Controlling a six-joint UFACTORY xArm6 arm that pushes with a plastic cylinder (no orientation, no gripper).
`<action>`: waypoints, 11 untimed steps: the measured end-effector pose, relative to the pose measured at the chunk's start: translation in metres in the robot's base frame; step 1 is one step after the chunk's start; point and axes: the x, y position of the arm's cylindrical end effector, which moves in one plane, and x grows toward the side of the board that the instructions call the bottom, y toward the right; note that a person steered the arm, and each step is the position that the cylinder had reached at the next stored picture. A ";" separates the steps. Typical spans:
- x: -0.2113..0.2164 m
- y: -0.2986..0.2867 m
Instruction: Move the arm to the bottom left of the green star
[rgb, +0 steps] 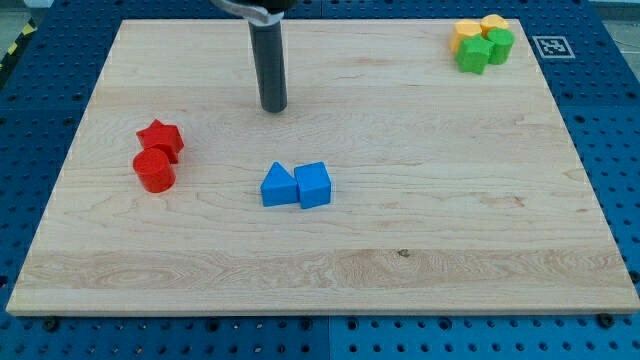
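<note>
Rod (270, 60) comes down from the view's top edge, dark and straight, a little left of the board's middle line. My tip (274, 108) rests on the bare wood in the upper half of the board (420, 240), touching no block. There is no gripper on this arm, so nothing opens or closes; the rod simply ends in the tip.

The green star (474, 55) sits far off in the view's top right corner, well apart from the tip. It is the lower-left piece of a tight cluster of four: a second green block (498, 44) lies just to its right and slightly higher, its shape hard to make out. A yellow block (465, 32) stands just above the star and another yellow block (494, 23) just above the second green one. All four look pressed together. Wood at the star's bottom left is bare.

Below the tip, near the board's centre, a blue triangle (279, 186) and a blue cube (313, 184) sit side by side, touching, the triangle on the left. They lie clearly apart from the tip.

At the view's left, a red star (160, 138) sits just above a red cylinder (154, 171), the two touching or nearly so. Both are left of and below the tip, well apart from it.

The board lies on a blue perforated table (40, 60). A small black-and-white marker (551, 46) lies on it just beyond the board's top right corner.
</note>
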 end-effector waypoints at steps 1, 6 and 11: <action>-0.019 0.012; -0.045 0.026; -0.087 0.052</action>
